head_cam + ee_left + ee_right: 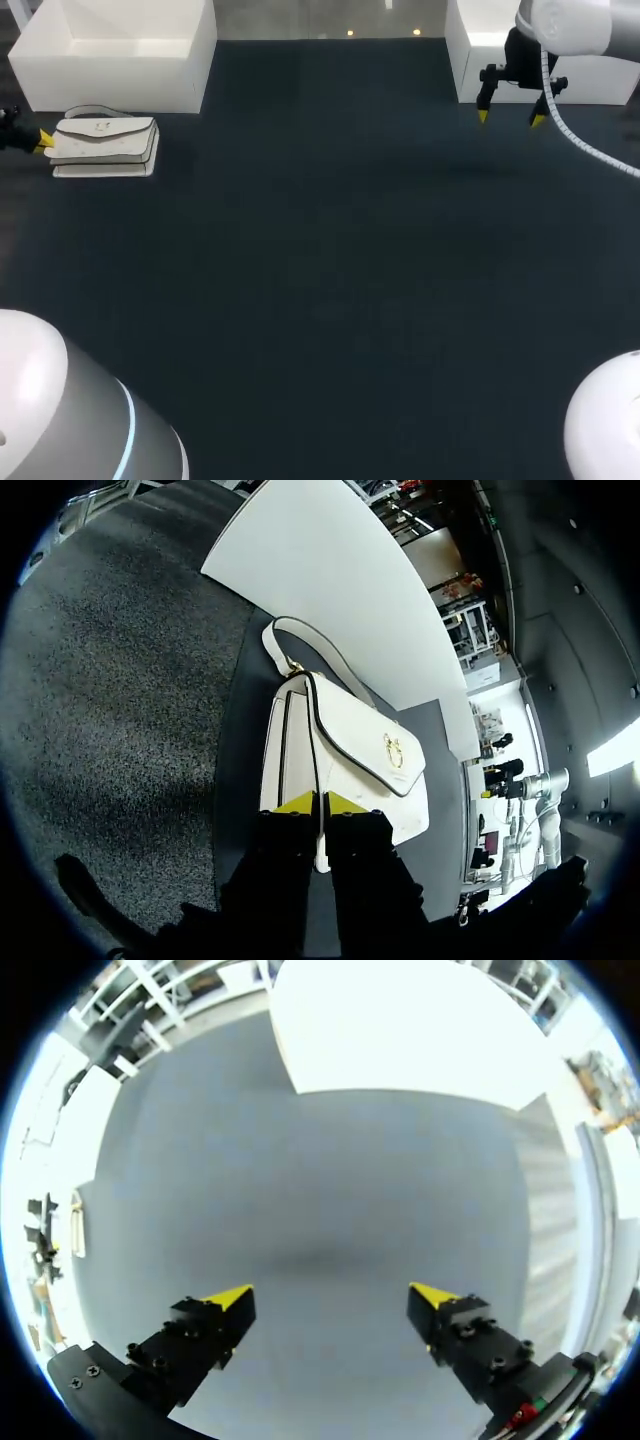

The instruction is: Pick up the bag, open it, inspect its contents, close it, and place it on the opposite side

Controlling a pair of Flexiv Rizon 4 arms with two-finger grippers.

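A white leather handbag with black trim and a gold clasp lies flat at the far left of the dark bench, just on the near side of an open white box. The left tool is clamped on the handbag's left edge, yellow tips nearly together. The right tool hangs at the far right, fingers wide apart, gripping nothing.

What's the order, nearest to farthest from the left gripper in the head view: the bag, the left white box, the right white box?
1. The bag: at the tips of the left gripper, far left.
2. The left white box: just behind the bag, in the far left corner.
3. The right white box: across at the far right corner, plainly farthest.
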